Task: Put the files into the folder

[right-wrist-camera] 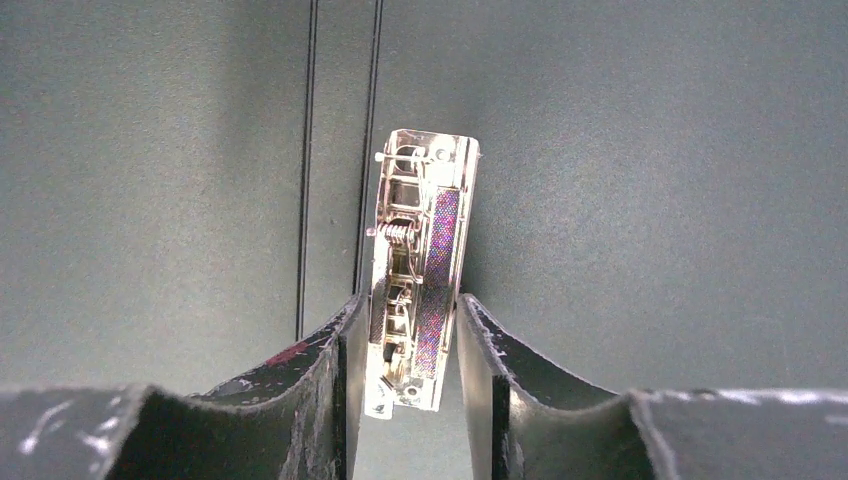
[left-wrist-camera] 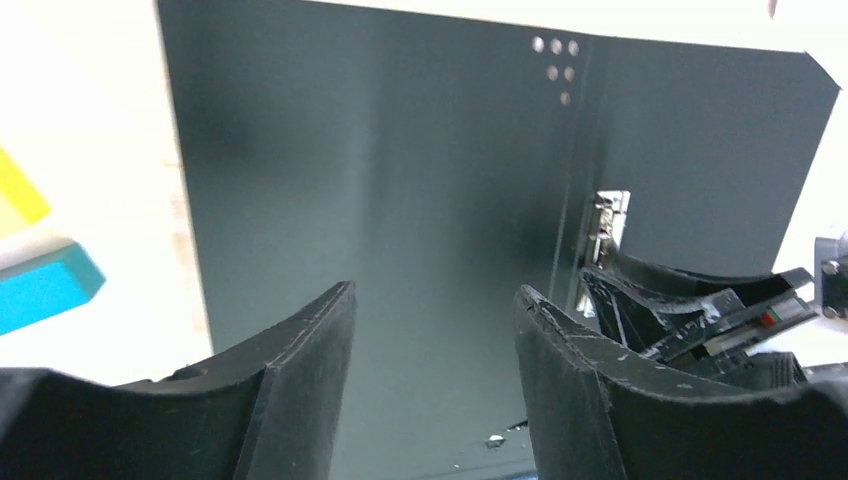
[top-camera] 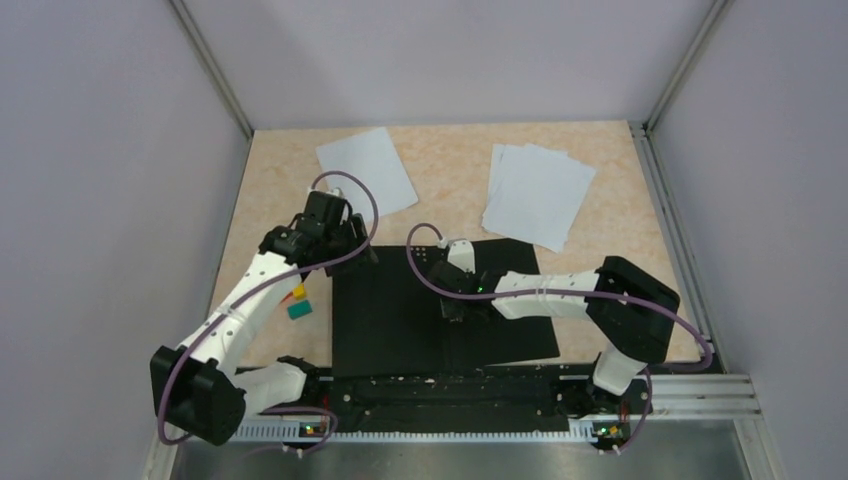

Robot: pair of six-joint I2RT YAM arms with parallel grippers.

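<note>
The folder (top-camera: 400,320) lies open on the table, black inner faces up. A small metal clip (right-wrist-camera: 420,260) stands at its spine. My right gripper (right-wrist-camera: 410,300) is down over the spine, and both fingertips press on the clip's sides. My left gripper (left-wrist-camera: 435,292) hangs open over the folder's left cover (left-wrist-camera: 400,180), near its far left corner, with nothing between the fingers. The files are white sheets beyond the folder: one sheet (top-camera: 366,170) at the far left and a fanned stack (top-camera: 538,194) at the far right.
A teal block (top-camera: 299,310) and a yellow and orange block (top-camera: 297,293) sit just left of the folder, beside my left arm. Grey walls close in the table on the left, right and far sides. A metal rail (top-camera: 700,395) runs along the near edge.
</note>
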